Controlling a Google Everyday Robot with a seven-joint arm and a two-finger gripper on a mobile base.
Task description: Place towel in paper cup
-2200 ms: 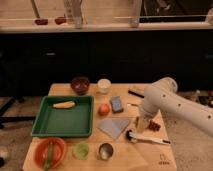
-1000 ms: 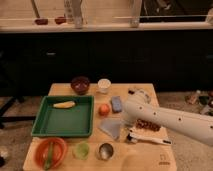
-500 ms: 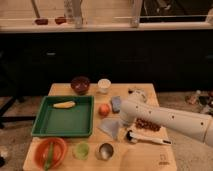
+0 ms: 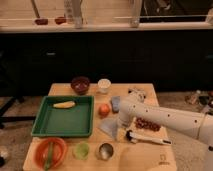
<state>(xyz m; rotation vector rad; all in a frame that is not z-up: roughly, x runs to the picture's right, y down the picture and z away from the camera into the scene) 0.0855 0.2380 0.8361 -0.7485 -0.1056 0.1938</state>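
The towel [image 4: 108,126], a thin grey-blue cloth, lies flat on the wooden table [image 4: 150,157] just right of the green tray. My gripper [image 4: 121,132] hangs from the white arm that reaches in from the right, and it sits low at the towel's right edge, covering part of the cloth. The paper cup [image 4: 104,85], small and white, stands upright at the table's far edge, well beyond the towel and gripper.
A blue-grey block [image 4: 115,103] and an orange fruit [image 4: 104,109] lie between towel and cup. A dark bowl [image 4: 80,84] stands left of the cup. The green tray [image 4: 75,122] holds a banana [image 4: 64,104]. Orange bowl [image 4: 49,152], green cup [image 4: 81,150] and metal cup [image 4: 105,150] line the front; a white utensil [image 4: 150,139] and snack bag [image 4: 146,124] lie right.
The arm has swung left and down from the table's right side, bringing the gripper to the towel's right edge. The towel and cups have not moved.
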